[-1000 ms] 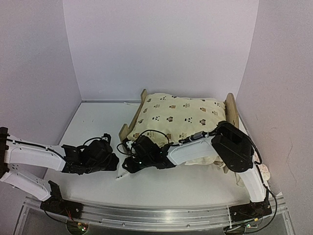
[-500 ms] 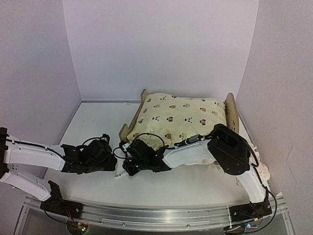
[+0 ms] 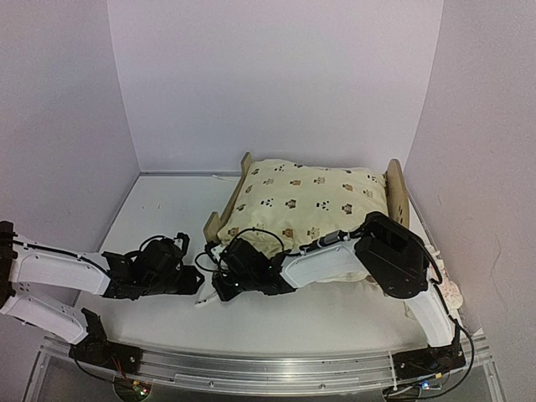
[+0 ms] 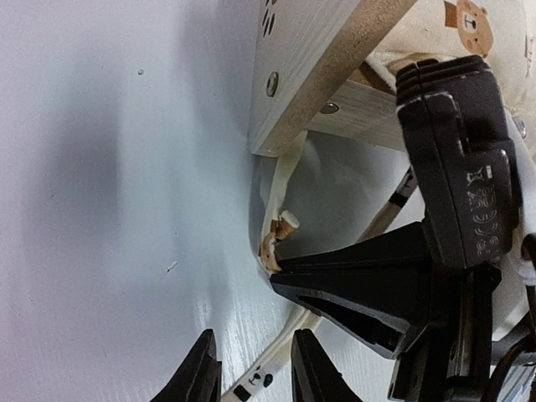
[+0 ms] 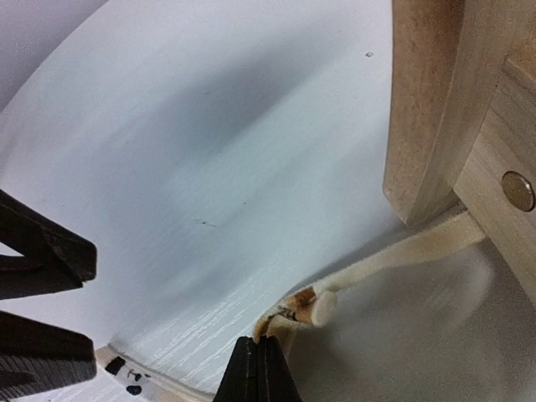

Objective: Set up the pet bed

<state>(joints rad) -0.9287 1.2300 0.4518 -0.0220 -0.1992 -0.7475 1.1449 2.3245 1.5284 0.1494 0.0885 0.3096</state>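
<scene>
Right gripper [image 5: 258, 368] pinched fully together on the frayed end of a cream tie [image 5: 394, 251], low by the near-left corner of the pet bed [image 3: 397, 194]. Left gripper [image 4: 255, 337] just left of it, fingers narrowly parted over a printed strip [image 4: 251, 387]; contact can't be made out. Bed sits right of centre on the table [image 3: 159, 209], long axis left-to-right, the end board with cut-outs facing left. Cushion [image 3: 310, 197] covers its top. Right arm hides the near rail. Cut-outs are cropped in the left wrist view.
</scene>
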